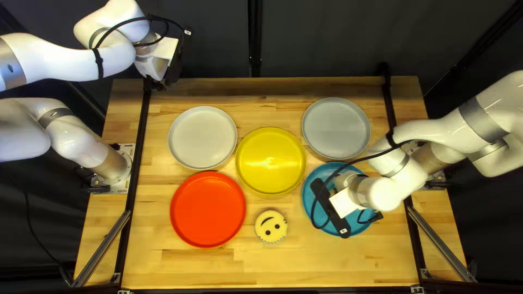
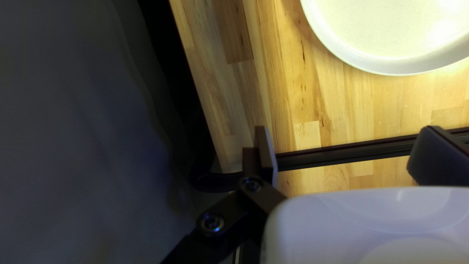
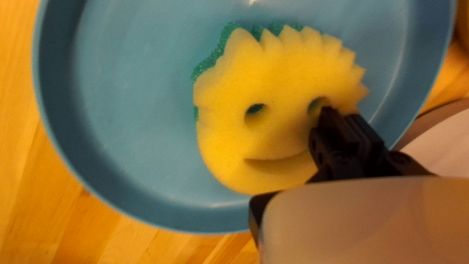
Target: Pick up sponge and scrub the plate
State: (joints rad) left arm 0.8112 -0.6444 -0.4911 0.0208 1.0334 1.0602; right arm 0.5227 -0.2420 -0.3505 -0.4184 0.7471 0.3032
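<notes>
One yellow smiley sponge [image 3: 283, 88] sits over the blue plate [image 3: 132, 107], at the right of the top left view, its edge clamped between the fingers of my right gripper [image 1: 342, 202]. A second smiley sponge [image 1: 271, 226] lies lower centre, between the red plate [image 1: 207, 209] and the blue one. Upper left, my left gripper [image 1: 163, 83] hangs with fingers apart.

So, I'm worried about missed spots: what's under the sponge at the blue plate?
A green layer peeks out beneath the sponge's yellow face, with the blue plate below. The patch of plate directly underneath is covered, so I can't tell whether it's clean.
</notes>
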